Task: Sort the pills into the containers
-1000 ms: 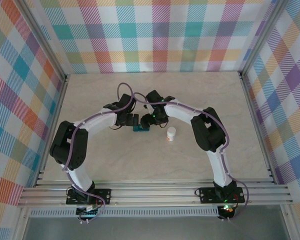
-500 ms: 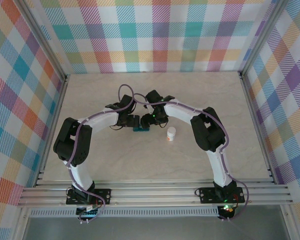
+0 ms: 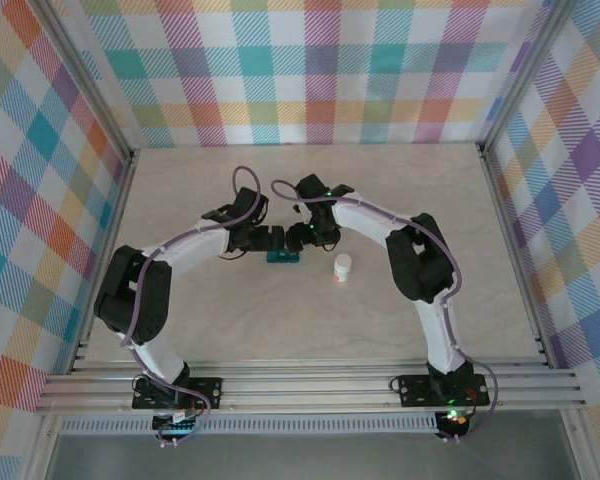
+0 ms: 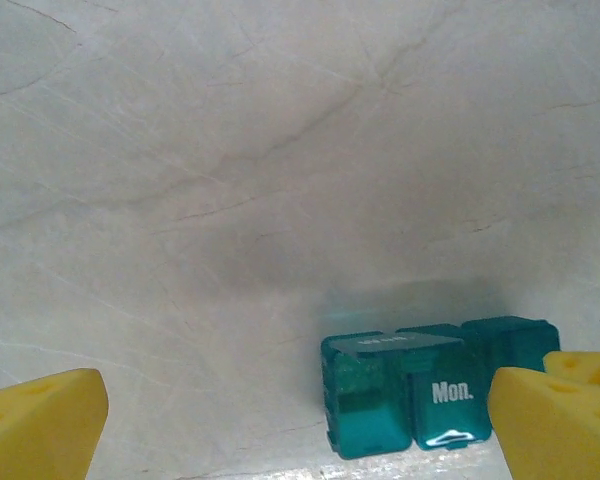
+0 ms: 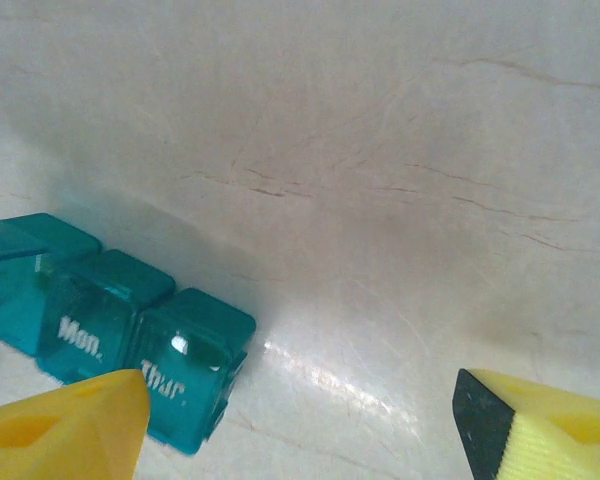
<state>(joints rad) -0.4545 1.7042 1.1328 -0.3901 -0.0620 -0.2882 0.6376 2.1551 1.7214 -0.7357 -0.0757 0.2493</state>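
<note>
The teal containers strip (image 3: 282, 257) lies on the table just in front of both grippers. In the left wrist view the containers strip (image 4: 435, 385) sits low and right, next to my right-hand finger (image 4: 555, 420). Its middle lid reads "Mon." and the left end compartment's lid (image 4: 395, 343) stands raised. In the right wrist view the containers strip (image 5: 110, 330) lies at lower left, its near end marked "Thur.", partly behind one finger (image 5: 65, 425). My left gripper (image 4: 295, 430) (image 3: 270, 238) and right gripper (image 5: 300, 430) (image 3: 302, 237) are both open, with nothing between their fingers.
A small white bottle (image 3: 343, 267) with an orange mark stands upright just right of the strip. The pale marble-patterned table (image 3: 280, 320) is walled by aluminium rails and checked panels.
Both grippers have drawn back slightly from over the strip, so more of it shows in the top view. The left arm's elbow has swung left. The strip and bottle have not moved.
</note>
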